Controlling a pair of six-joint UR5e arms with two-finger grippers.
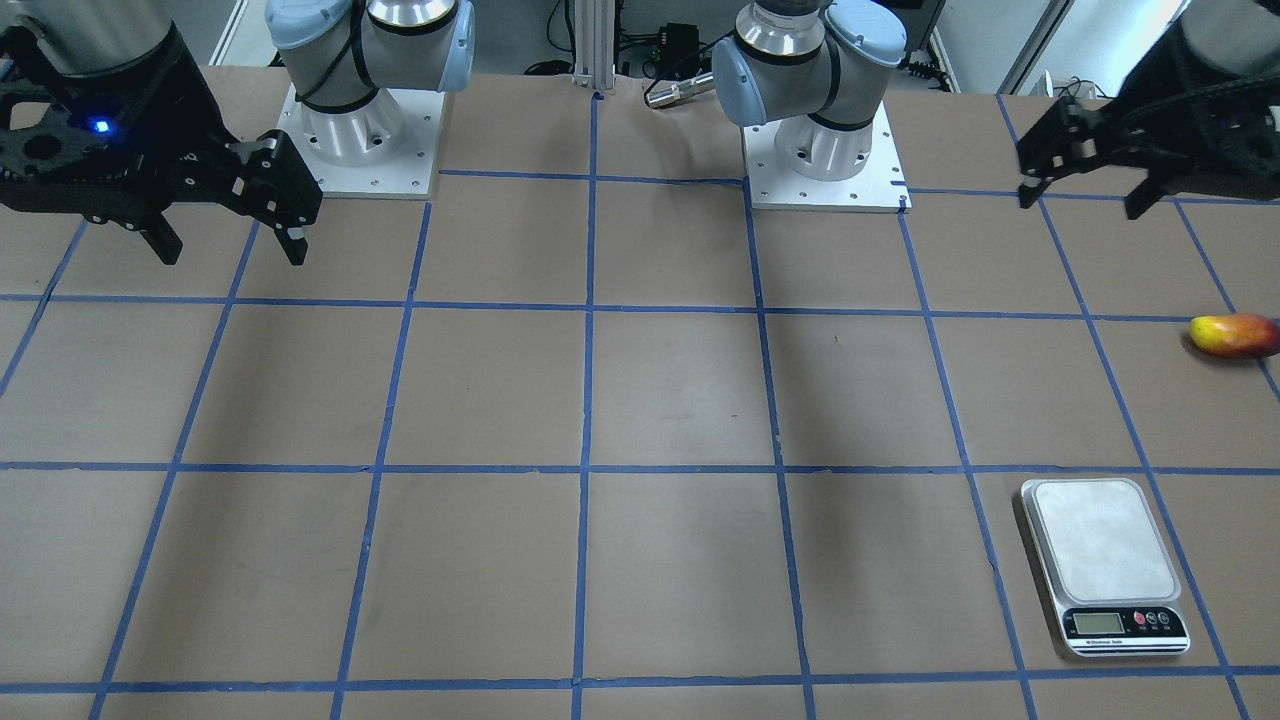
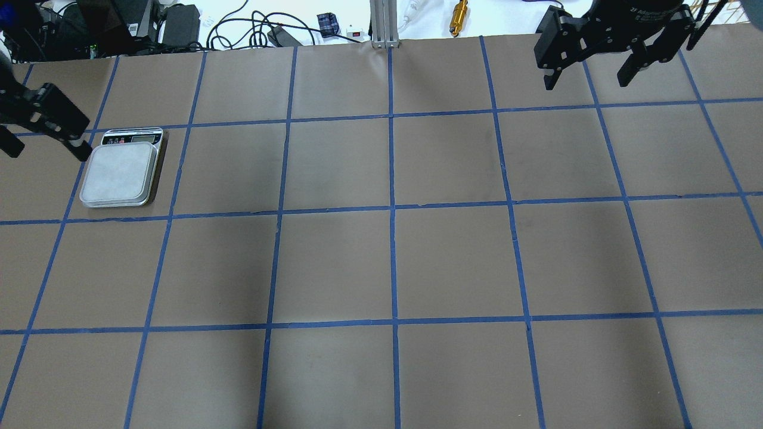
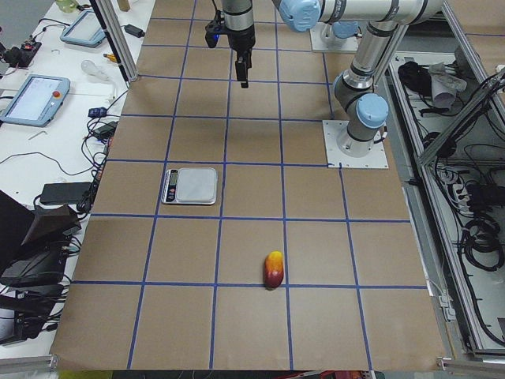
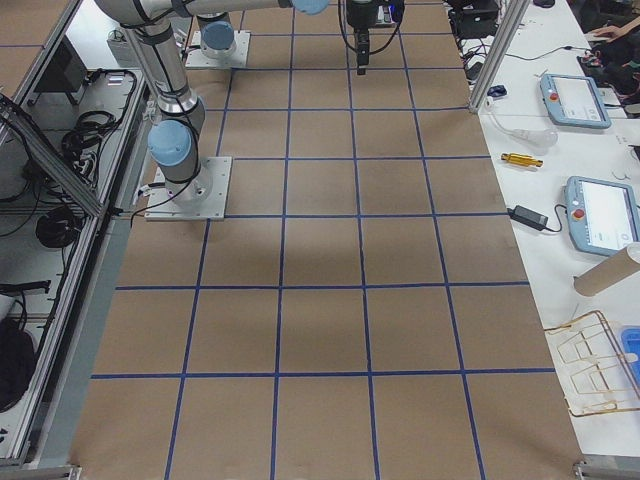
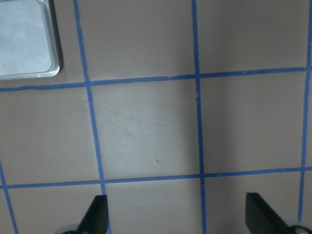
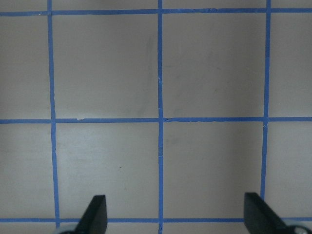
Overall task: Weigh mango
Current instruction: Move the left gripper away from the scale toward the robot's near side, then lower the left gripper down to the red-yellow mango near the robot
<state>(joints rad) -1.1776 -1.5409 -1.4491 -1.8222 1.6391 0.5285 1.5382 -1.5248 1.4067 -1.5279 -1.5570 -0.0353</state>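
The mango [image 1: 1235, 335] is a small yellow-to-red fruit lying on the brown table near its end on my left; it also shows in the exterior left view [image 3: 274, 269]. It is out of the overhead view. The silver scale [image 1: 1105, 560] has a bare platform and also shows in the overhead view [image 2: 122, 173]. My left gripper [image 2: 45, 149] is open and empty, high above the table well away from the scale, and is apart from the mango. In the left wrist view [image 5: 178, 214] a corner of the scale [image 5: 24, 39] shows. My right gripper [image 2: 587, 80] is open and empty, far away on my right.
The table [image 2: 393, 262] is brown paper with a blue tape grid. The two arm bases [image 1: 355, 140] [image 1: 825, 150] stand at its robot side. Cables and small devices [image 2: 179, 24] lie beyond the far edge.
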